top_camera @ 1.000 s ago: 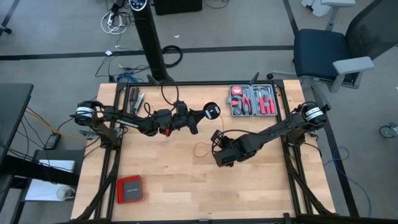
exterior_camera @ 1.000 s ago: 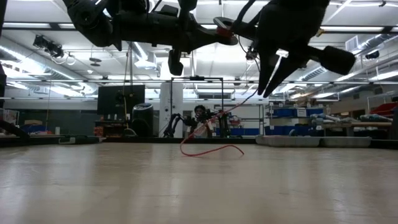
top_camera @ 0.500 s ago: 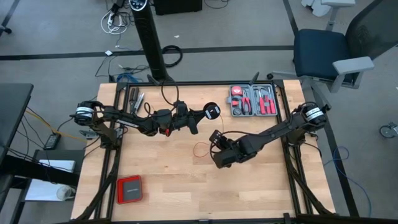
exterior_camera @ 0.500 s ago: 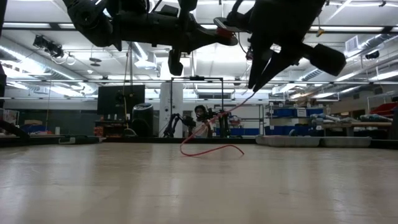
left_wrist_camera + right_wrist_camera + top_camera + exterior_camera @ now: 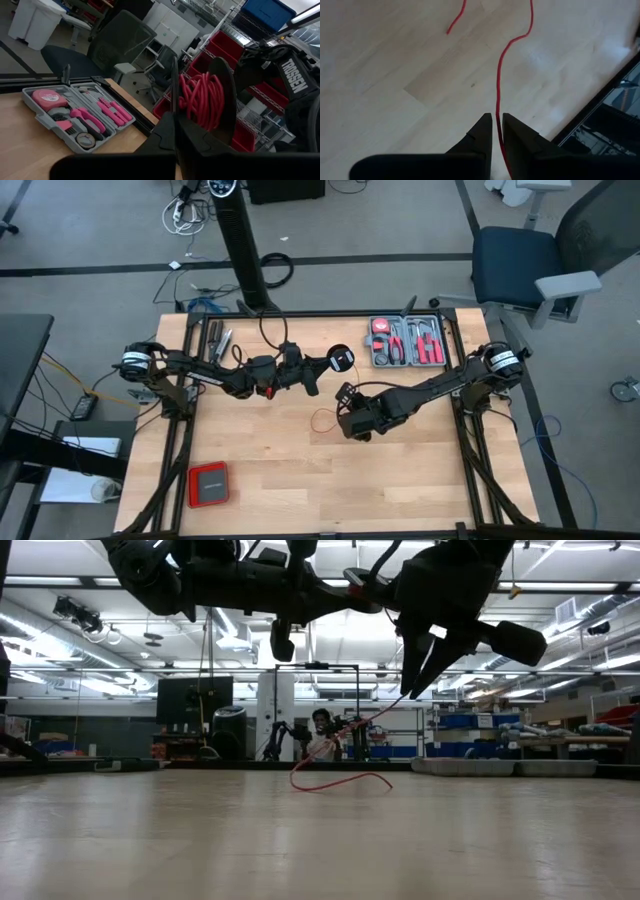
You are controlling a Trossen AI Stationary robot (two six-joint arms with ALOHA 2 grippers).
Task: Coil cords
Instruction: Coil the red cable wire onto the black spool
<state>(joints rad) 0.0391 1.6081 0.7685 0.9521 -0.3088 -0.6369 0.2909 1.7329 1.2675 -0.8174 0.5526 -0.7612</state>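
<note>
Plainly, "TROSSEN" lettering, left tool clamped beside red coil, right tool seemingly pinching cord.

Grey floor with dark seam lines around a light wooden surface; a blue office chair with grey armrests beside one far corner, a black pole stand and loose cables behind. Level across the surface: ceiling strip lights, a dark screen, shelving with blue bins. Another chair and red bins farther off.
</note>
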